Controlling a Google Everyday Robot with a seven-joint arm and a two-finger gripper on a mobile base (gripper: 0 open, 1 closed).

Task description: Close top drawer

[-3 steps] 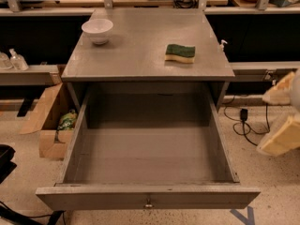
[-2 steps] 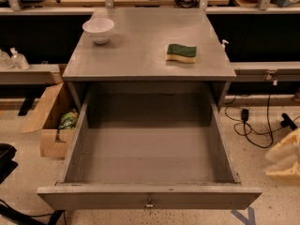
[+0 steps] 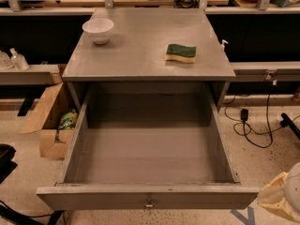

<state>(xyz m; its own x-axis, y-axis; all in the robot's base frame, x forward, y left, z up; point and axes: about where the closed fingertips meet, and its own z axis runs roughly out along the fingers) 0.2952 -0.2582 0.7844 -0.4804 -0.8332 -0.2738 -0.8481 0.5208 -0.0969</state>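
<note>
Top drawer (image 3: pixel 103 198) stands pulled far out of the grey cabinet toward the camera. Front panel lies along the lower edge of the view, with a small round metal knob (image 3: pixel 149 203) at its centre. The drawer's grey inner floor and both side walls are in plain view. Its back wall sits in shadow under the counter's front lip.

Counter (image 3: pixel 140 55) above: flat grey top. White bowl (image 3: pixel 98 30) upright near the back left corner. Green-and-yellow sponge (image 3: pixel 181 53) lies flat right of centre, green side up, well apart from the bowl. Neither is near the drawer opening.

Claw (image 3: pixel 281 198): only a pale cream-coloured part shows, at the bottom right corner, low and just beyond the right end of the drawer front. It looks apart from the panel and well away from the knob. Its fingers are together. It holds nothing that I can see.

Surroundings: open cardboard box (image 3: pixel 47 121) on the floor left of the cabinet, something green inside it. Black cables (image 3: pixel 253 125) trail over the speckled floor on the right. Two clear bottles (image 3: pixel 14 59) on a low shelf at far left. Strip of blue tape (image 3: pixel 243 215) on the floor by the drawer's right front corner.
</note>
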